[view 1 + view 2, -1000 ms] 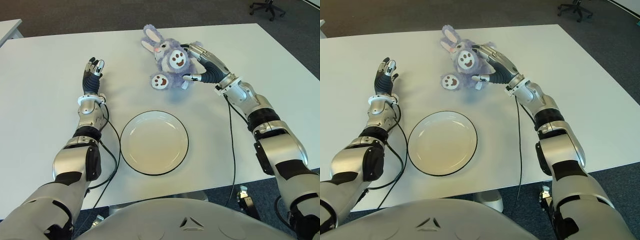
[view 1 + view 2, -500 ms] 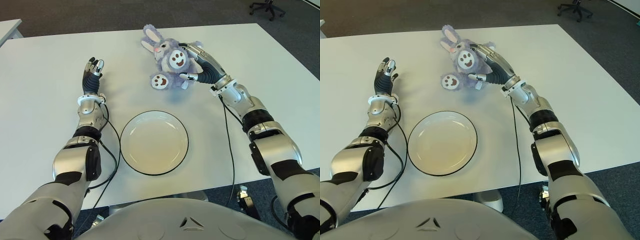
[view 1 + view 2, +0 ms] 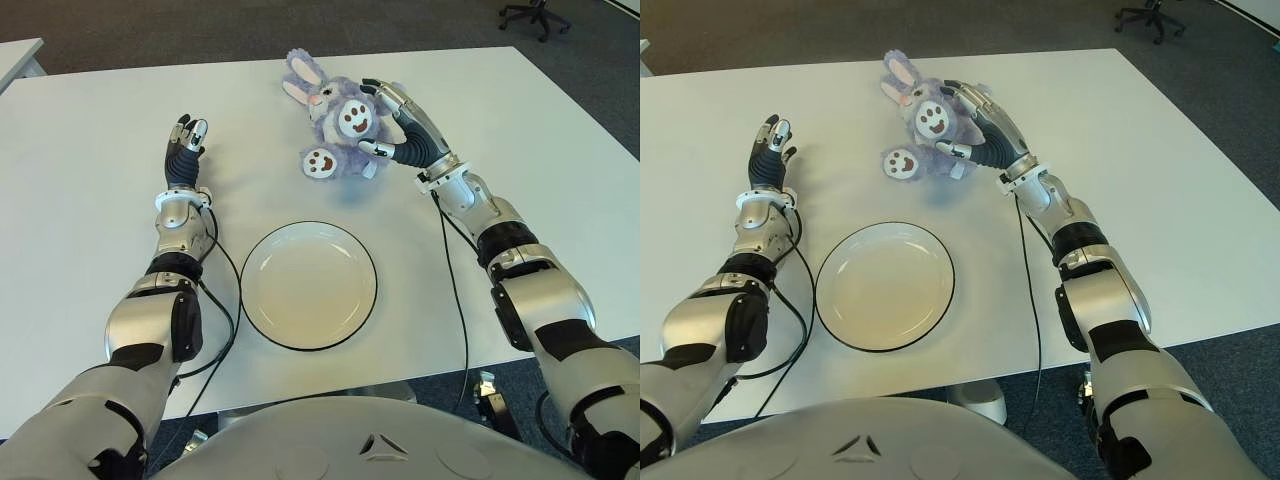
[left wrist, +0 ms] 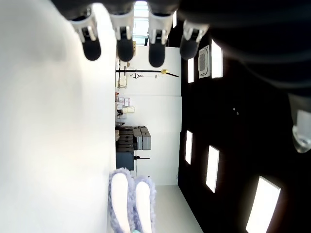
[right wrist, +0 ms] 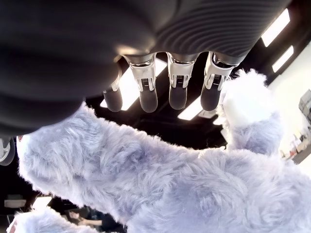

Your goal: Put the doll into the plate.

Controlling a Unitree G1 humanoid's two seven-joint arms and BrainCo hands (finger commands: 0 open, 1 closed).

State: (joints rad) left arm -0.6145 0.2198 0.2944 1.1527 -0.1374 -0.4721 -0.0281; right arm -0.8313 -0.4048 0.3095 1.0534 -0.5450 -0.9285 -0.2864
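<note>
Compared with a second ago, my right hand (image 3: 395, 120) has slid further over the doll (image 3: 335, 115), its fingers (image 3: 378, 92) now reaching across the plush body while the thumb presses in from the near side. Nothing else has shifted. From the right wrist view the fingers arch above the fur but have not yet closed; I judge the hand is open around the toy, on the point of gripping, and the doll is not yet held.

That doll, a purple rabbit with white paw pads, lies on the worktop (image 3: 90, 200) close to the far edge, about midway along it. An empty white plate (image 3: 308, 285) with a dark rim sits well apart from it, near the front edge. My left hand (image 3: 185, 150) shows toward the left edge, fingers straight and loose, holding nothing.

So the approach looks finished; closing, lifting and carrying toward the plate are all left to do.
</note>
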